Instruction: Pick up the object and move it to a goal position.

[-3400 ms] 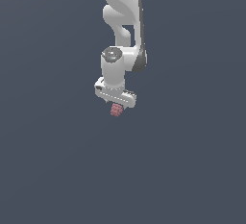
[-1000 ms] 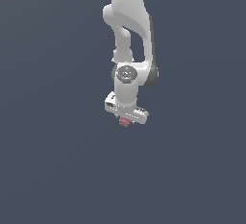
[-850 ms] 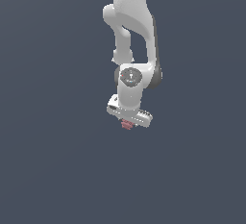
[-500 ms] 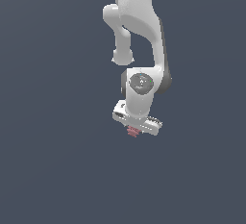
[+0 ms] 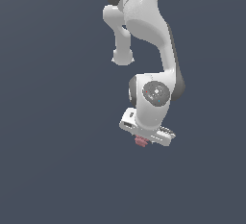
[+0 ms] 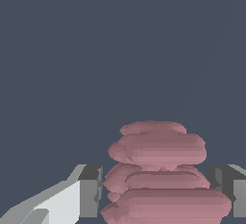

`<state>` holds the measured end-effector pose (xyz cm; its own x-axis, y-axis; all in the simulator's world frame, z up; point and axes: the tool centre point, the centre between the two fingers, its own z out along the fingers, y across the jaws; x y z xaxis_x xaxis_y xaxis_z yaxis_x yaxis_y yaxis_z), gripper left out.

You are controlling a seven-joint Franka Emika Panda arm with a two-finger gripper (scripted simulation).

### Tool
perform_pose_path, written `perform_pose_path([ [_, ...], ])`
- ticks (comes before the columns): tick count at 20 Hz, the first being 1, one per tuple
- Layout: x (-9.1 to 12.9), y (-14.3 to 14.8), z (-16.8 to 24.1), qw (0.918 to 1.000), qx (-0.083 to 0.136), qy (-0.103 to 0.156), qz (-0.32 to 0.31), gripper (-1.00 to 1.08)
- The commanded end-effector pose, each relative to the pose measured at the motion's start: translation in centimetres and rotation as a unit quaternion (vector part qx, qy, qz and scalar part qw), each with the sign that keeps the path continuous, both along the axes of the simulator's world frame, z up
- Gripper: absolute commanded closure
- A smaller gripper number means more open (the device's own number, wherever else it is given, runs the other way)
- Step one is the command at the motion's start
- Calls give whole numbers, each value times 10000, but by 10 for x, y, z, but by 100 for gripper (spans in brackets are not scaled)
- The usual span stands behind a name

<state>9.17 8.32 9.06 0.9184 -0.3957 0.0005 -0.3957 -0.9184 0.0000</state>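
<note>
The object (image 5: 141,142) is a small pinkish-red knobbly lump that peeks out just below the white hand of the arm in the exterior view. My gripper (image 5: 142,141) is shut on it and carries it above the dark grey ground. The wrist view shows the object (image 6: 161,170) close up as stacked pink bulges, held between the two grey fingertips (image 6: 91,189), one on each side and touching it. Most of the fingers are hidden behind the hand in the exterior view.
The white arm (image 5: 144,31) reaches down from the top of the exterior view. All around is plain dark grey ground with no other objects or edges in sight.
The arm has swung toward the exterior view's right and a little lower, carrying the object with it. The grip on the object has not changed.
</note>
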Motion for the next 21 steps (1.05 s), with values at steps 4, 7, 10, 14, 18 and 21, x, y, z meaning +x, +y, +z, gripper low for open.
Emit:
perform_pose_path([
  [4, 22, 13, 6, 10000, -1, 0, -2, 108],
  [7, 30, 19, 8, 10000, -1, 0, -2, 108],
  [10, 36, 22, 9, 10000, -1, 0, -2, 108],
  [14, 42, 26, 11, 10000, -1, 0, -2, 108],
  [18, 45, 27, 11, 10000, -1, 0, -2, 108],
  [21, 46, 28, 11, 10000, -1, 0, -2, 108],
])
